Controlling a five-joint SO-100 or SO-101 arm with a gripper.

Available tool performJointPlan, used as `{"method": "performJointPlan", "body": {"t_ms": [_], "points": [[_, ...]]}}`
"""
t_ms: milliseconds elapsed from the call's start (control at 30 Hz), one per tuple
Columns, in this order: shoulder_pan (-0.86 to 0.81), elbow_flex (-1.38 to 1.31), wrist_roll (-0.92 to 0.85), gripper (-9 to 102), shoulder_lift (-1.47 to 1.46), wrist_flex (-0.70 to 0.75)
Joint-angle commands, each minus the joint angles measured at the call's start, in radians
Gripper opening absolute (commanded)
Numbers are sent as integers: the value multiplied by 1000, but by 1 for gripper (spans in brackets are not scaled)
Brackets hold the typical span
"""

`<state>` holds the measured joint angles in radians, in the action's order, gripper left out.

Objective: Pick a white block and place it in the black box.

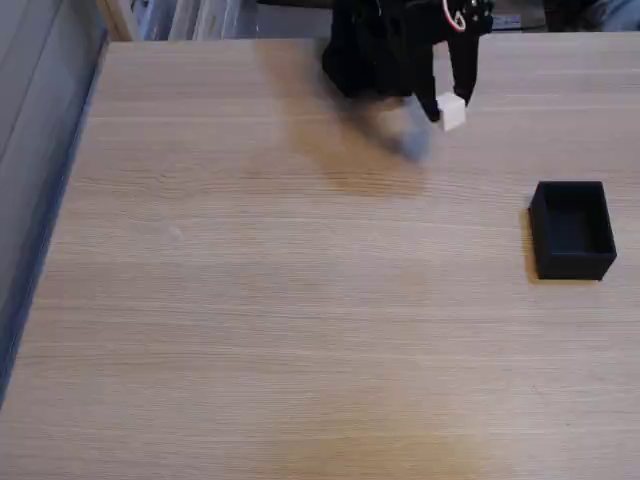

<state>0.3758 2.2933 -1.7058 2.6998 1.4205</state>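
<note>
A: Where is the white block (452, 111) right now?

B: Clenched in the jaws of the gripper (449, 112), near the far edge of the worktop (300, 330). A soft shadow on the wood below and to the left suggests it hangs clear of the surface, not resting on it.

A: And the black box (572, 229)?

B: By the right edge of the worktop, open top up, well apart from the block and nearer the camera. It looks empty.

A: So what could spoil things from here?

B: The block seems pinched right at the jaw tips, with much of it sticking out below. I'd judge that a thin hold; a quick swing toward the box could twist it loose over bare wood. The box is also small with thin walls, so a low approach might knock it aside, and a release off-centre could bounce the block off the rim.
</note>
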Motion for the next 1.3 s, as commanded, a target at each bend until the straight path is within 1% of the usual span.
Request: {"method": "performJointPlan", "body": {"t_ms": [0, 233, 533, 900, 1100, 1267], "points": [[78, -101, 21, 0, -97, -52], [181, -304, 123, 0, -385, -155], [225, -474, 192, 0, -663, -253], [261, -630, 275, 0, -890, -285], [270, -703, 278, 0, -969, -301], [255, -693, 264, 1, -977, -305]]}}
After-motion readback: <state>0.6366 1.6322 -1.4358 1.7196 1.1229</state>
